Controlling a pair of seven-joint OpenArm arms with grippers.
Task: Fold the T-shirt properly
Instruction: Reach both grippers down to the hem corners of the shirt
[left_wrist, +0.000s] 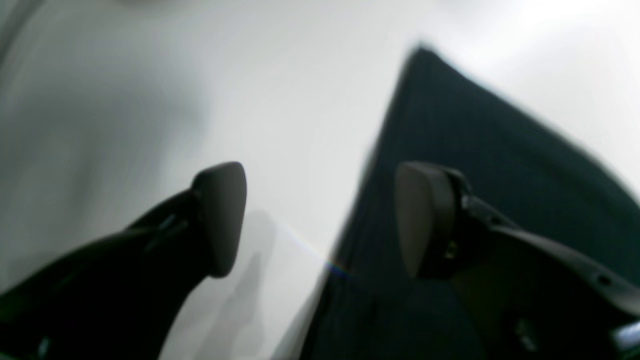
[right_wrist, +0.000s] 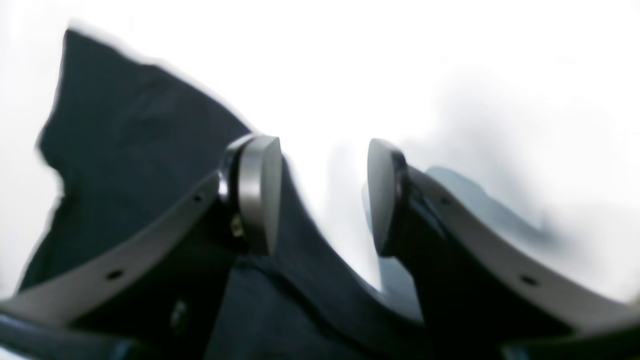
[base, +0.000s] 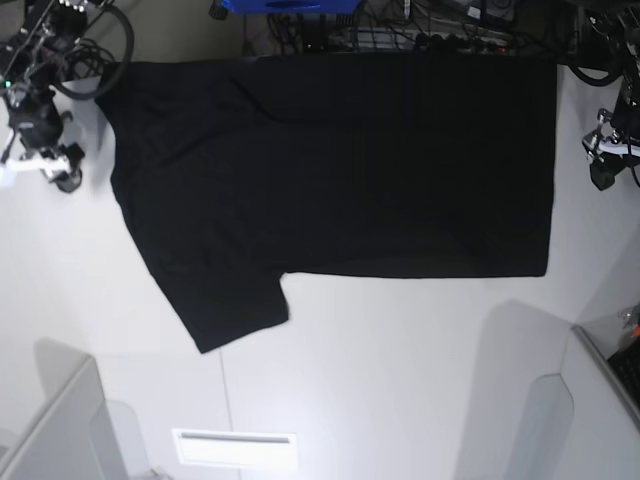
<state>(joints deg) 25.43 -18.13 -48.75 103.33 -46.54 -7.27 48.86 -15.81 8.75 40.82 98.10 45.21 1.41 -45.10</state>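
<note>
T-shirt (base: 340, 170) spread flat on the white bench (base: 400, 370), plain black side up, one short sleeve reaching toward the near edge. Left gripper (left_wrist: 320, 220) released, jaws wide apart, nothing between them, one finger above bare bench and the other above black cloth. Right gripper (right_wrist: 325, 195) likewise released, jaws parted and holding nothing, beside the shirt's edge. Both wrist views blurred.

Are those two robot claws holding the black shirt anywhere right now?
No, nothing is held. The left gripper and the right gripper both stand open with nothing between their fingers; the T-shirt lies spread flat below them.
</note>
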